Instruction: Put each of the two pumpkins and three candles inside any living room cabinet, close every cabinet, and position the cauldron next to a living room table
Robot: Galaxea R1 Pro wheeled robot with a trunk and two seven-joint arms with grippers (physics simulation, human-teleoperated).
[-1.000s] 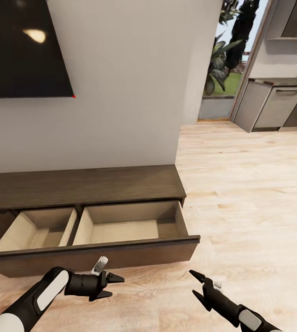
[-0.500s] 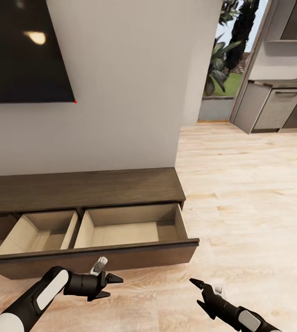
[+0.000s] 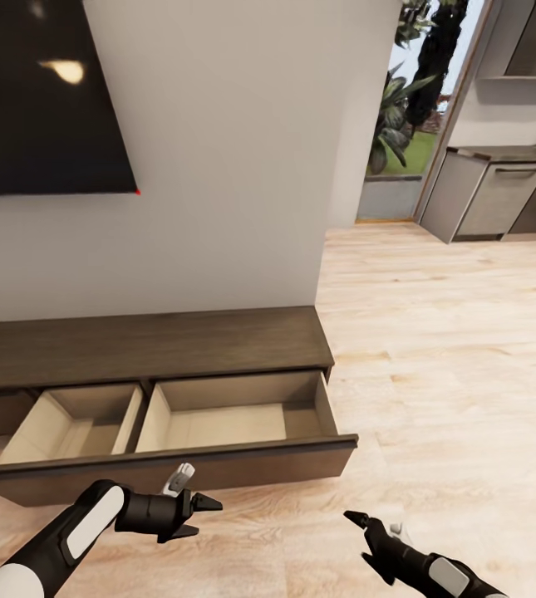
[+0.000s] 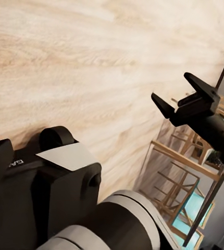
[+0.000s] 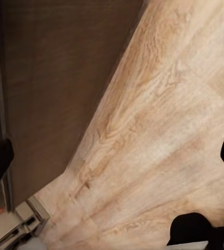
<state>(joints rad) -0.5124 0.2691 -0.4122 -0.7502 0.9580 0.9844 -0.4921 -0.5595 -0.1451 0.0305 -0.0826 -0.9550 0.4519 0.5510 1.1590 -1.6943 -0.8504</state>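
The clearest bit of lettering is in the left wrist view, on the dark casing of the left arm near the edge: a few small pale letters that look like "GA", cut off and too small to read fully. Nothing else carries readable text.

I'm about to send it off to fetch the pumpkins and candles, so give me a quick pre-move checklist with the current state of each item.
1. Cabinet drawer pulled out to receive items: ok.
2. Both drawer compartments free of contents: ok as far as visible; the near corners are hidden behind the front panel.
3. Left hand empty, fingers apart: ok.
4. Right hand empty, fingers apart: ok.
5. Pumpkin or candle located: not ok.
6. Floor beside the cabinet toward the doorway free to drive: ok.
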